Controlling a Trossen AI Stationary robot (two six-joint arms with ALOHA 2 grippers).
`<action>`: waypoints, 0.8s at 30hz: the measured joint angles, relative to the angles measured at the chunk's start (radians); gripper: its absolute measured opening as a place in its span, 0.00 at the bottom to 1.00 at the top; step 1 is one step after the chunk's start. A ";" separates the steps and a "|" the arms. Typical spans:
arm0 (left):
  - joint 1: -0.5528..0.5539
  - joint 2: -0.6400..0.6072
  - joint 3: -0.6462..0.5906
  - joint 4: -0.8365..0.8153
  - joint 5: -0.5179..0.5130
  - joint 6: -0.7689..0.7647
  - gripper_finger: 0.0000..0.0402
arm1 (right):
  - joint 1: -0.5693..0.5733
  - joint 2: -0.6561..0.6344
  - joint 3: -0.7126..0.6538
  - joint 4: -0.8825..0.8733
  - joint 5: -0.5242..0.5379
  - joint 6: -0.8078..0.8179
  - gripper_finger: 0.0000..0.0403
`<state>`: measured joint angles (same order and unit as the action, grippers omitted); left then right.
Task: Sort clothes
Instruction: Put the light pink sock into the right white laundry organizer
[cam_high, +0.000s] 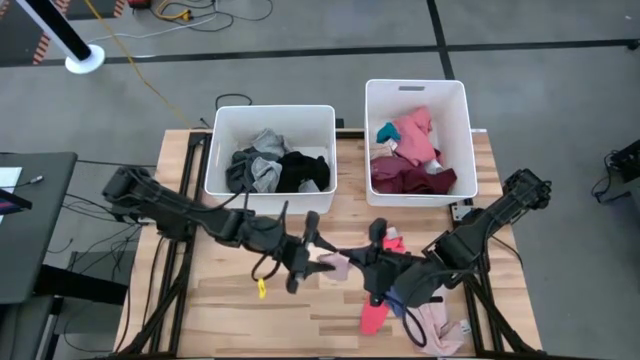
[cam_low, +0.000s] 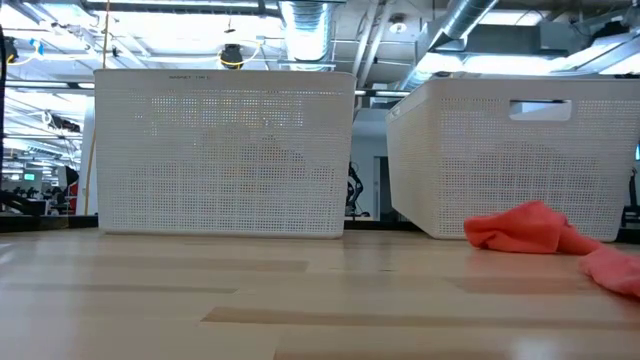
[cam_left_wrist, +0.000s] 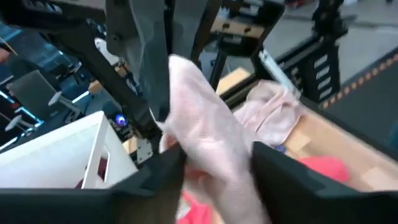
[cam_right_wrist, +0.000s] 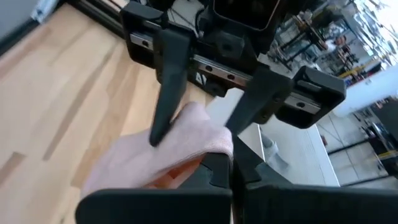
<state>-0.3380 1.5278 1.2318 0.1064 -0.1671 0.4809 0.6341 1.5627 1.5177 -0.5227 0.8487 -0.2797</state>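
Though half hidden, seemingly one pale garment (cam_high: 335, 264).

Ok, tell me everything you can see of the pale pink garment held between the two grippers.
The pale pink garment is a small, soft, thin-looking fabric piece, crumpled, raised over the wooden table in front of the two white bins. The left gripper has its fingers on either side of it; the right gripper is shut on its other end. It spans the short gap between them. Below lie a bright pink garment and another pale pink one.
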 joint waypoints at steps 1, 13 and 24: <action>0.003 0.006 0.006 -0.014 0.005 0.013 0.39 | 0.001 0.000 0.000 -0.014 0.010 0.013 0.00; 0.054 0.012 0.017 0.010 0.028 0.135 0.01 | 0.028 -0.009 0.000 -0.133 0.093 0.112 0.03; 0.133 0.011 0.078 0.023 0.026 0.269 0.01 | 0.054 -0.100 0.000 -0.418 0.153 0.497 0.46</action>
<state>-0.2053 1.5387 1.3099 0.1294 -0.1413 0.7495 0.6884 1.4622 1.5177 -0.9406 1.0016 0.2170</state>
